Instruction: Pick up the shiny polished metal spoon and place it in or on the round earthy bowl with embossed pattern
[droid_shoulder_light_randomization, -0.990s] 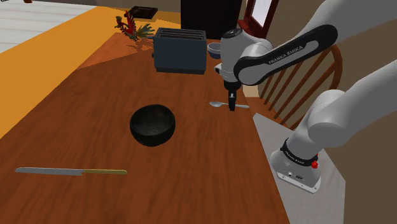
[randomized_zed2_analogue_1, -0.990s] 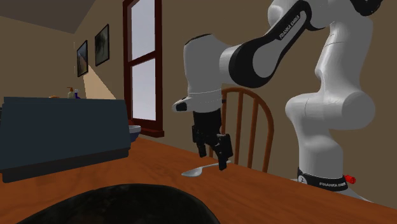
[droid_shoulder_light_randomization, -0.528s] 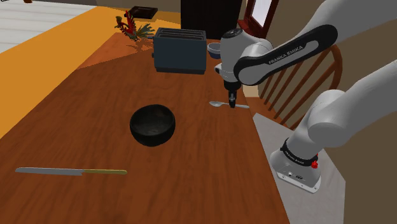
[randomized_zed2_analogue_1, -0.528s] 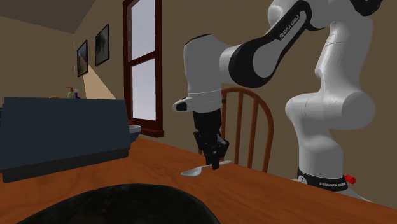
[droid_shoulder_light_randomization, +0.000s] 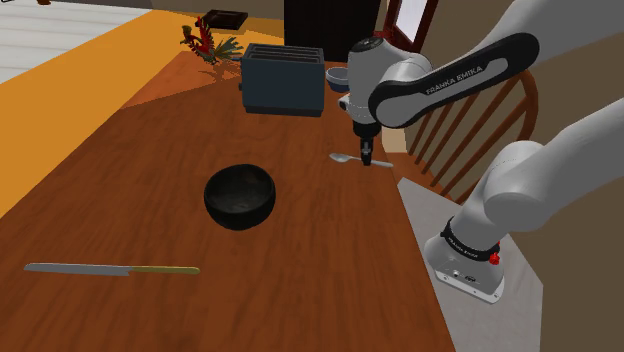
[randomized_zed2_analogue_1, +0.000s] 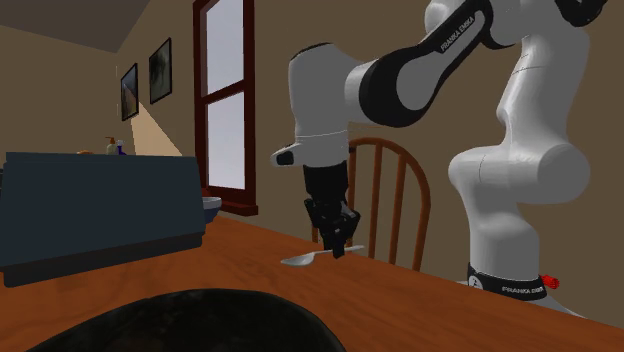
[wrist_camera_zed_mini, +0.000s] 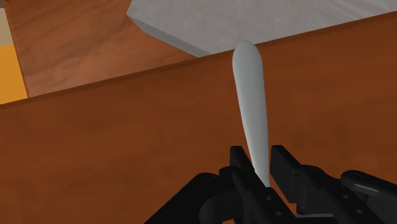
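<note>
Black claw (wrist_camera_zed_mini: 259, 168) clamped on a grey spoon (wrist_camera_zed_mini: 249, 102) low over the table (droid_shoulder_light_randomization: 330, 270), mid-pickup; next it needs carrying to the dark bowl (droid_shoulder_light_randomization: 240, 196) at the shoulder view's left.

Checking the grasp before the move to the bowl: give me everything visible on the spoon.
The spoon is plain pale grey, slim and smooth, without obvious shine. The claw is shut on its handle, clasping it from both sides. It sits roughly level, bowl end pointing to the second exterior view's left, low over the brown table near its edge. Whether it touches the table is unclear.
</note>
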